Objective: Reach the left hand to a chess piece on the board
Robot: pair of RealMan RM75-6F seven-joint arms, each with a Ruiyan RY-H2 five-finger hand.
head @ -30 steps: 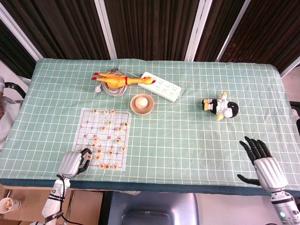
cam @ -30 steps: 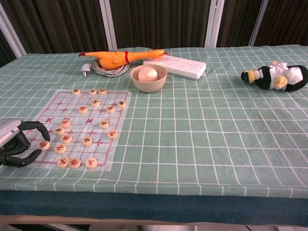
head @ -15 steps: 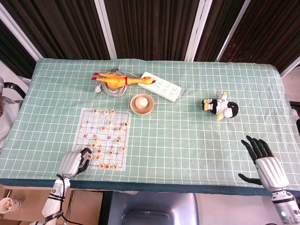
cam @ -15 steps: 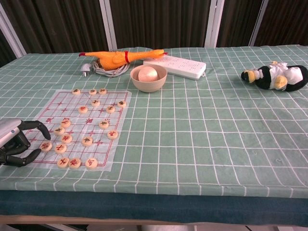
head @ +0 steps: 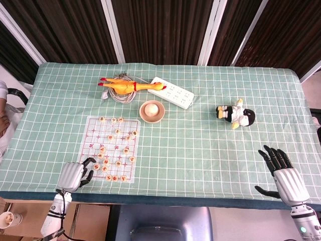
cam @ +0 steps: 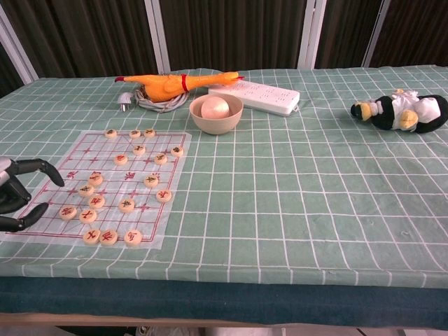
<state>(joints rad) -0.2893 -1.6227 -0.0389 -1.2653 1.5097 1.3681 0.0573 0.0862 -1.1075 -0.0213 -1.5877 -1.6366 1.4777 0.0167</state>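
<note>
Chess piece (cam: 68, 212) lies just beside open left robot hand (cam: 17, 194).

The left hand (cam: 17, 196) shows at the left edge, dark fingers (cam: 38, 168) curled and spread apart, holding nothing, just beside the board (cam: 150, 238). The nearest piece (cam: 68, 212) lies close to its fingertips but apart from them. Round pieces are scattered across the board. Behind it, a rubber chicken (cam: 171, 85) lies over a coiled cable (cam: 143, 103). A bowl (cam: 216, 115) holds an egg (cam: 214, 106), near a power strip (cam: 255, 96). A plush penguin (cam: 402, 112) lies at the far right of the bench (cam: 301, 210).
</note>
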